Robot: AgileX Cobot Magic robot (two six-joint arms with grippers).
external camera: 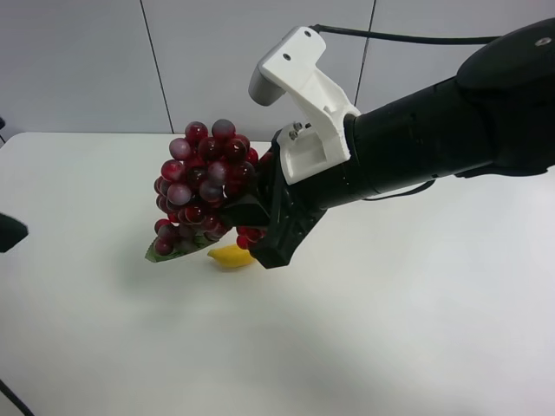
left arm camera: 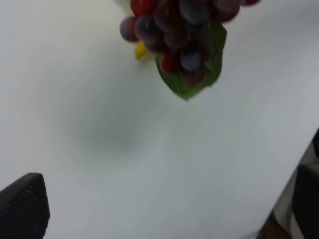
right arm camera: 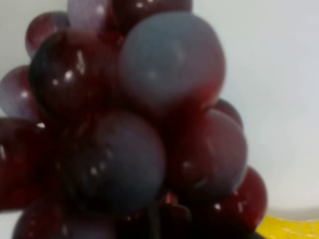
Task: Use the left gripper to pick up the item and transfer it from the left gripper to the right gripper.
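A bunch of dark red grapes [external camera: 201, 186] with a green leaf [external camera: 178, 247] hangs above the white table. The arm at the exterior high view's right is the right arm: its gripper [external camera: 251, 217] is shut on the bunch's right side. The grapes fill the right wrist view [right arm camera: 134, 124], and its fingers are hidden there. In the left wrist view the bunch [left arm camera: 184, 30] is some way off. The left gripper [left arm camera: 164, 204] is open and empty, its fingertips [left arm camera: 25, 209] far apart. Only a dark bit of the left arm [external camera: 10, 232] shows at the exterior high view's left edge.
A small yellow object [external camera: 231, 256] lies on the white table [external camera: 390, 329] just under the bunch; it also shows in the right wrist view [right arm camera: 289, 226] and the left wrist view [left arm camera: 141, 50]. A grey panelled wall [external camera: 87, 61] stands behind the table.
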